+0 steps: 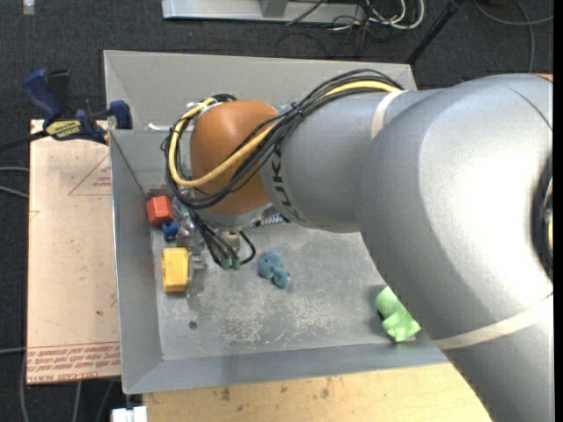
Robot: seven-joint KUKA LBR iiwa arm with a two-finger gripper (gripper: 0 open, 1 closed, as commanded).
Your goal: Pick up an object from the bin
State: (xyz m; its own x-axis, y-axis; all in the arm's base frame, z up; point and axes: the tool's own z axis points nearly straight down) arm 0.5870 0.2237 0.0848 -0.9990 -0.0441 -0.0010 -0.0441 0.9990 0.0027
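My gripper hangs low at the left side of the bin, mostly hidden under the wrist. A yellow block lies just to its left, close against it. A red-orange block sits a little further back by the left wall, with a small dark blue piece in front of it. I cannot see anything held in the gripper.
A blue-grey lumpy figure lies on the bin floor right of the gripper. A bright green piece rests near the front right, beside the arm. The big arm covers the bin's right and rear parts.
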